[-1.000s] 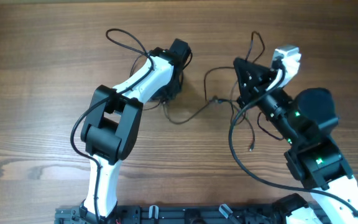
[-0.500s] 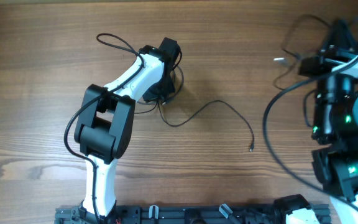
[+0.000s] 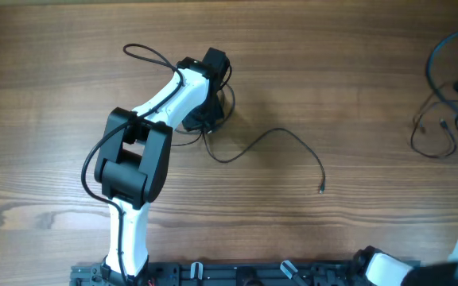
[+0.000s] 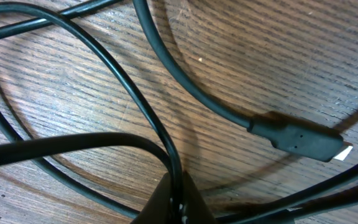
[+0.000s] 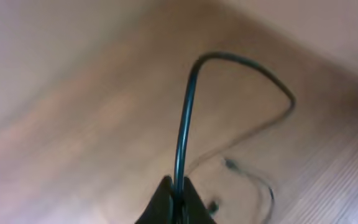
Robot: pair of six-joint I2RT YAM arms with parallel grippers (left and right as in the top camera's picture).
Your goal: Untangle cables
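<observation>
Overhead, just cables (image 3: 269, 141) across the desk (image 3: 54, 79); up close, left gripper (image 4: 178, 202) and right gripper (image 5: 174, 199) each clamped on one, plug (image 4: 303, 142) nearby.

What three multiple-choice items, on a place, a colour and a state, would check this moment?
1. The trailing cable's tip lies: A) right of the left hand; B) left of it; C) beneath it.
2. The cables are: A) red; B) white; C) black.
3. The right hand is: A) open; B) shut on a cable; C) shut on nothing.
1 A: the overhead view shows it well to that side.
2 C: every cord looks black.
3 B: its wrist view shows a cable pinched.
</observation>
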